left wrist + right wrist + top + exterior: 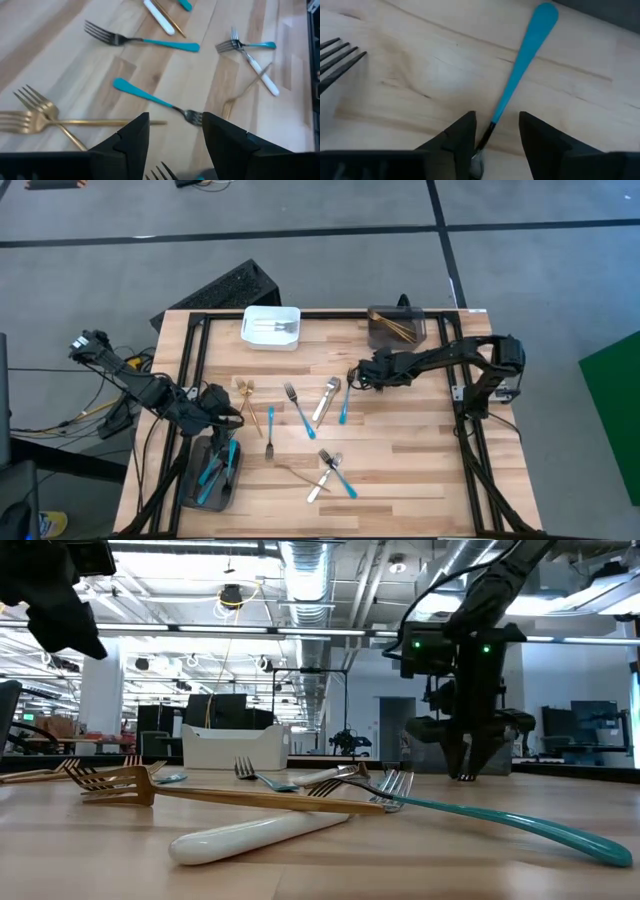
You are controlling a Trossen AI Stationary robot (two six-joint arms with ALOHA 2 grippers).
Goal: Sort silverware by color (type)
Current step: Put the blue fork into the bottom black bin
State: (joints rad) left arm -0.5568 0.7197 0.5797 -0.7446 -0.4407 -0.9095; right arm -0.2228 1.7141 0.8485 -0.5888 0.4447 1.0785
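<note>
Silverware lies scattered on the wooden table (420, 460): gold forks (247, 390), blue-handled forks (298, 410), a white-handled piece (327, 398), and a small heap (330, 470) near the front. My right gripper (495, 131) is open, pointing steeply down. Its fingers stand on either side of the dark neck of a blue-handled piece (522, 65), which lies flat on the table (345, 404). My left gripper (172, 132) is open with nothing between its fingers. It hangs over the far end of a dark grey bin (190, 475) that holds blue-handled pieces (215, 470).
A white bin (271, 327) holding silver pieces stands at the far edge. A dark bin (396, 327) with gold pieces is to its right. A black frame (190, 360) runs along the table's sides. The wood to the right of the heap is bare.
</note>
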